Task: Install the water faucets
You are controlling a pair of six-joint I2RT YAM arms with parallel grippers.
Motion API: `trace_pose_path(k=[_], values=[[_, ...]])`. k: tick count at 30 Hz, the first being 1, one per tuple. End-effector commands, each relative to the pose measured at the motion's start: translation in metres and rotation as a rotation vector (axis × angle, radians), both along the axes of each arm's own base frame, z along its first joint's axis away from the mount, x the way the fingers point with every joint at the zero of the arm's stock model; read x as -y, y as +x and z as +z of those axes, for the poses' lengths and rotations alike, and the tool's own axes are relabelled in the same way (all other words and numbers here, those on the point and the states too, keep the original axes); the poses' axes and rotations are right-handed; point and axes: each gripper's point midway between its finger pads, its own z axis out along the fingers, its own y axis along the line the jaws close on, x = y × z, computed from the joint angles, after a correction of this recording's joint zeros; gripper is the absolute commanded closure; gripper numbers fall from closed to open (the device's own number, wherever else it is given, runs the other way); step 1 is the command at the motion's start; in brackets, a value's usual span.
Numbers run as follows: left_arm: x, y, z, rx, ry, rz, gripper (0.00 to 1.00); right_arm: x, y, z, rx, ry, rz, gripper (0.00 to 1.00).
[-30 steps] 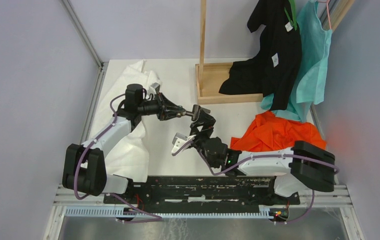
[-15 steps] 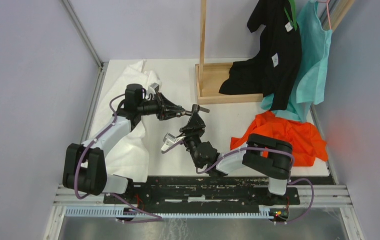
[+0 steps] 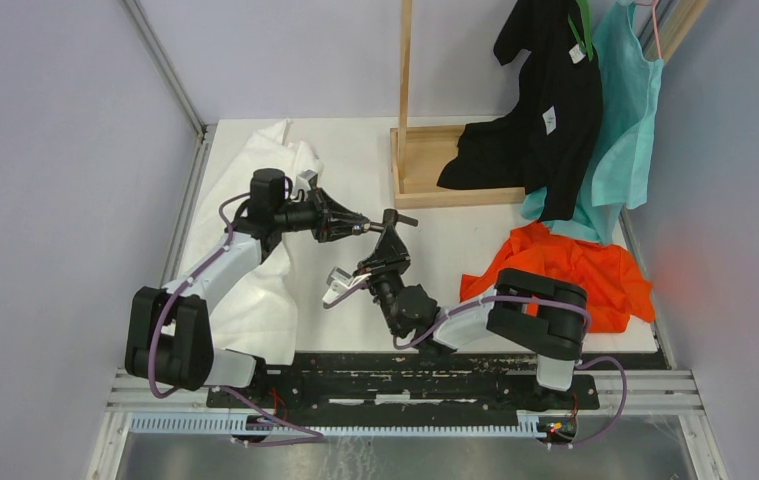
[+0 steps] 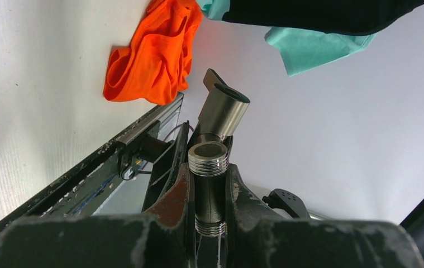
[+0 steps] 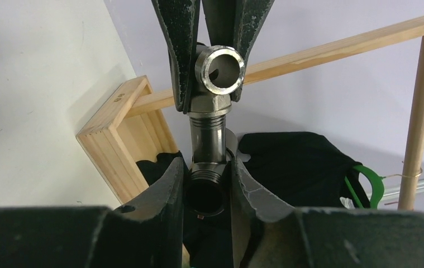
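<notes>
Holding threaded faucet fitting clamped between left gripper fingers, mid-air above white table. Right gripper clenched from the opposite side on second faucet fitting, fingers touching both flanks of its collar. Fittings touching end to end between the two claws.

The right gripper clamps the bottom of a shiny grey threaded metal faucet fitting; the left gripper pinches its ring-mouthed top.
</notes>
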Motion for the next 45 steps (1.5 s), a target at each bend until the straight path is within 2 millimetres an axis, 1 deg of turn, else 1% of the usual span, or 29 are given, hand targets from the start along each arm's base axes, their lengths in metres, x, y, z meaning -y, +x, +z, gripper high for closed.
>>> trace_pose_path(k=[1, 3, 4, 5, 7, 9, 14, 15, 18, 19, 21, 24, 28, 32, 35, 36, 37, 38, 40, 41, 42, 43, 44, 45], values=[[0.005, -0.008, 0.043, 0.24, -0.061, -0.106, 0.97, 0.012, -0.005, 0.026, -0.025, 0.128, 0.019, 1.0], [0.005, -0.009, 0.045, 0.261, -0.06, -0.114, 0.97, 0.01, -0.01, 0.021, -0.106, 0.089, 0.07, 1.0], [0.005, -0.009, 0.045, 0.27, -0.059, -0.118, 0.97, 0.009, -0.014, 0.015, -0.185, 0.108, 0.108, 1.0], [0.005, -0.009, 0.046, 0.284, -0.057, -0.121, 0.97, 0.009, -0.02, 0.012, -0.251, 0.068, 0.146, 1.0], [0.005, -0.009, 0.047, 0.309, -0.054, -0.129, 0.97, 0.007, -0.035, 0.006, -0.435, 0.09, 0.245, 1.0], [0.005, -0.009, 0.047, 0.334, -0.048, -0.139, 0.97, 0.006, -0.049, 0.009, -0.576, 0.158, 0.307, 1.0], [0.007, -0.01, 0.043, 0.381, -0.059, -0.183, 0.97, 0.003, -0.077, 0.009, -0.799, 0.176, 0.393, 1.0], [0.007, -0.012, 0.044, 0.393, -0.066, -0.194, 0.97, -0.001, -0.083, 0.013, -0.848, 0.192, 0.419, 1.0], [0.007, -0.016, 0.05, 0.435, -0.075, -0.218, 0.97, -0.007, -0.1, 0.012, -1.013, 0.23, 0.491, 1.0], [0.007, -0.017, 0.052, 0.448, -0.076, -0.222, 0.97, -0.009, -0.102, 0.016, -1.056, 0.259, 0.509, 1.0], [0.007, -0.019, 0.056, 0.472, -0.077, -0.231, 0.97, -0.013, -0.109, 0.018, -1.151, 0.31, 0.561, 1.0], [0.006, -0.022, 0.057, 0.487, -0.08, -0.241, 0.97, -0.015, -0.108, 0.026, -1.241, 0.416, 0.613, 1.0], [0.006, -0.026, 0.058, 0.497, -0.088, -0.256, 0.97, -0.012, -0.095, 0.032, -1.336, 0.542, 0.606, 1.0], [0.006, -0.028, 0.059, 0.5, -0.089, -0.26, 0.97, -0.011, -0.09, 0.032, -1.356, 0.565, 0.596, 1.0], [0.006, -0.028, 0.059, 0.495, -0.089, -0.257, 0.97, -0.01, -0.091, 0.039, -1.325, 0.569, 0.623, 1.0], [0.005, -0.027, 0.059, 0.49, -0.089, -0.254, 0.97, -0.007, -0.089, 0.042, -1.298, 0.569, 0.628, 0.98], [0.005, -0.027, 0.059, 0.483, -0.09, -0.251, 0.97, -0.005, -0.087, 0.045, -1.261, 0.568, 0.637, 0.91], [0.006, -0.026, 0.058, 0.474, -0.091, -0.248, 0.97, -0.003, -0.086, 0.049, -1.215, 0.561, 0.656, 0.8], [0.006, -0.026, 0.059, 0.455, -0.094, -0.239, 0.97, 0.005, -0.083, 0.055, -1.106, 0.562, 0.691, 0.55], [0.006, -0.026, 0.061, 0.456, -0.095, -0.236, 0.97, 0.013, -0.076, 0.052, -1.044, 0.597, 0.661, 0.4], [0.006, -0.026, 0.063, 0.464, -0.094, -0.234, 0.97, 0.02, -0.068, 0.057, -0.981, 0.66, 0.627, 0.27], [0.005, -0.026, 0.065, 0.477, -0.093, -0.232, 0.97, 0.03, -0.058, 0.067, -0.921, 0.75, 0.58, 0.23], [0.005, -0.026, 0.066, 0.491, -0.09, -0.231, 0.97, 0.04, -0.049, 0.077, -0.887, 0.863, 0.518, 0.21], [0.005, -0.026, 0.068, 0.508, -0.089, -0.231, 0.97, 0.047, -0.044, 0.085, -0.89, 0.957, 0.476, 0.23]])
